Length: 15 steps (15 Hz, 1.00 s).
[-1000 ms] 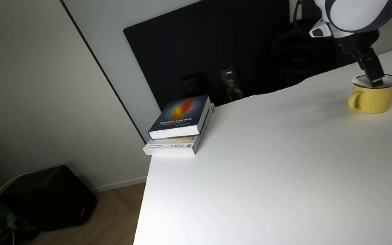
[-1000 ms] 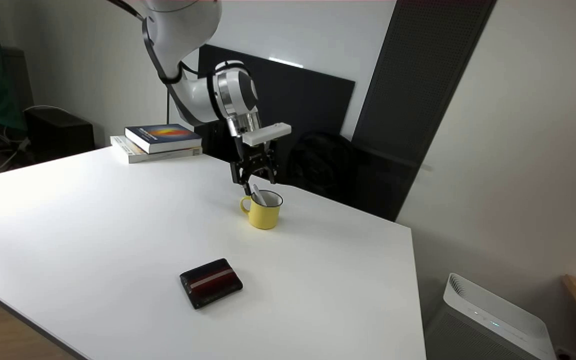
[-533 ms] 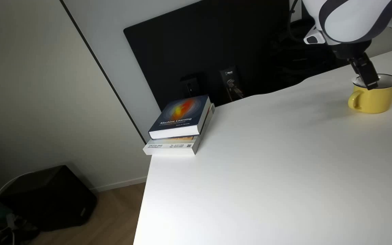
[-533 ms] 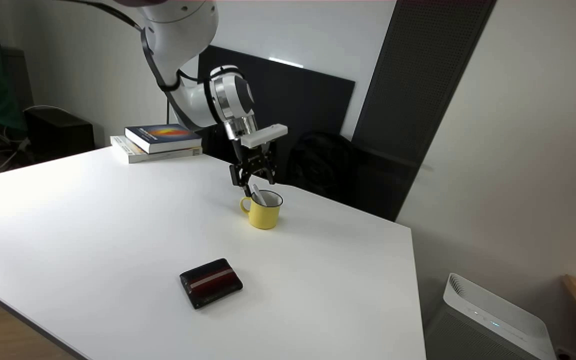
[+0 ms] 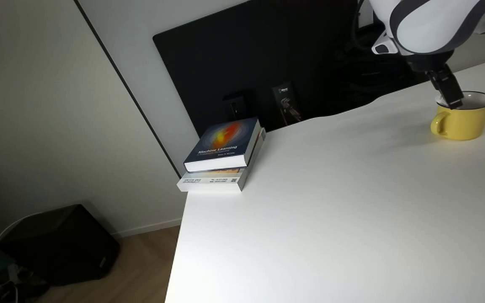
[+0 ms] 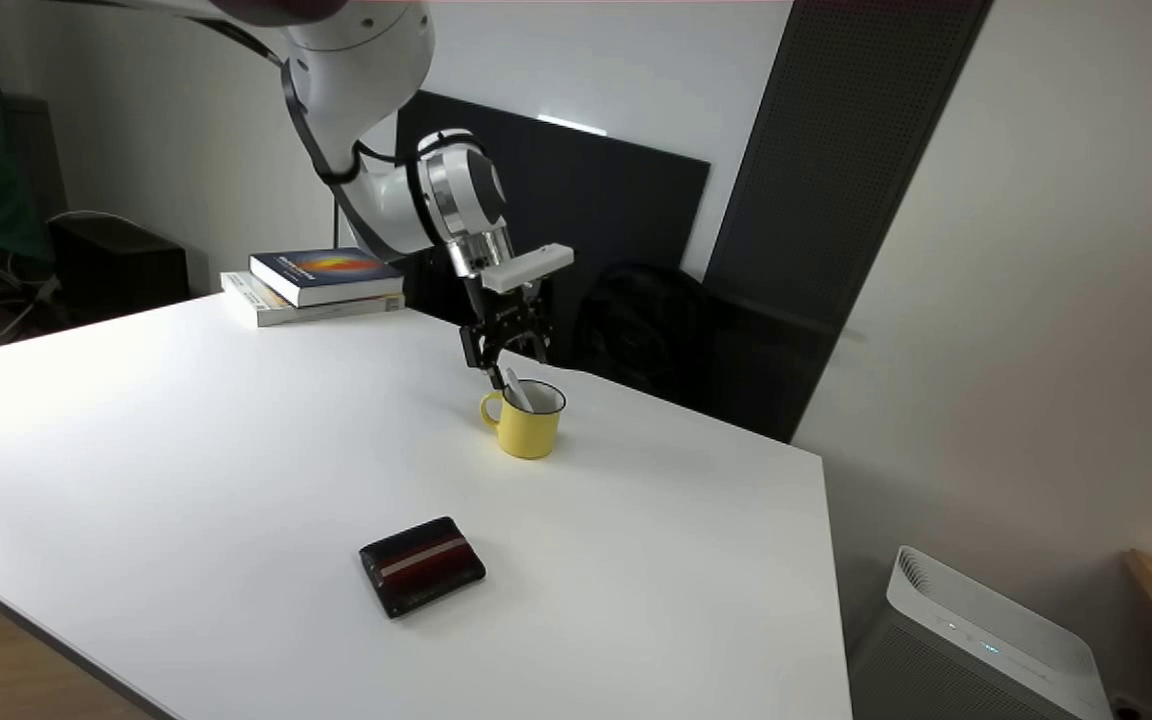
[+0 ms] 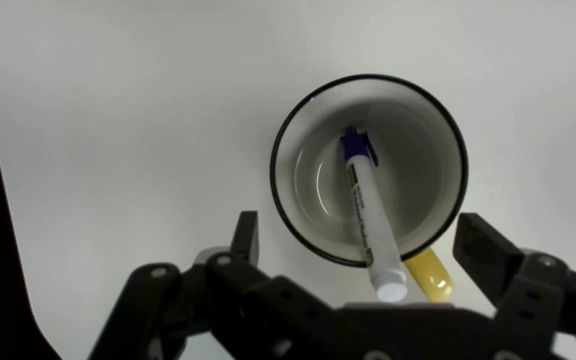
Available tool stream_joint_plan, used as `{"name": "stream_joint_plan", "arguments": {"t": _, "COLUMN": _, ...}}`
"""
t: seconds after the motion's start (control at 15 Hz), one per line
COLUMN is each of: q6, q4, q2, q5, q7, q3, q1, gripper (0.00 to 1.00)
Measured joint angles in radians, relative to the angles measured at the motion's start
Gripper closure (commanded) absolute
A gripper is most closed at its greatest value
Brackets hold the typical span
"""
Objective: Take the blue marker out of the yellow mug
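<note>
The yellow mug (image 5: 463, 124) stands upright on the white table, also in an exterior view (image 6: 528, 436). In the wrist view the mug (image 7: 413, 165) shows its pale inside and dark rim. The blue marker (image 7: 375, 215) leans in it, blue cap down on the bottom, white end sticking out over the rim near the handle. Its white barrel also shows in an exterior view (image 6: 518, 392). My gripper (image 7: 358, 220) is open and empty; its fingers stand apart on either side of the marker's white end, touching neither marker nor mug in the wrist view.
A stack of two books (image 5: 221, 145) lies at the table's corner, also in an exterior view (image 6: 326, 280). A dark wallet with a red band (image 6: 423, 565) lies nearer that camera. A black panel (image 5: 259, 63) stands behind the table's back edge, close behind the mug.
My gripper has shifted a little to the left in one exterior view, toward the mug's handle side. It has stayed open. The mug and the marker have not moved.
</note>
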Motion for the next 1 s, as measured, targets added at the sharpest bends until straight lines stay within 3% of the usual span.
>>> {"name": "stream_joint_plan", "arguments": {"t": 0.93, "q6": 0.033, "q4": 0.023, "q2": 0.015, "q5": -0.001, "q7": 0.003, "q3": -0.001, "q1": 0.006, "gripper": 0.00}}
{"name": "stream_joint_plan", "arguments": {"t": 1.0, "q6": 0.036, "q4": 0.023, "q2": 0.016, "q5": -0.001, "q7": 0.003, "q3": -0.002, "q1": 0.006, "gripper": 0.08}}
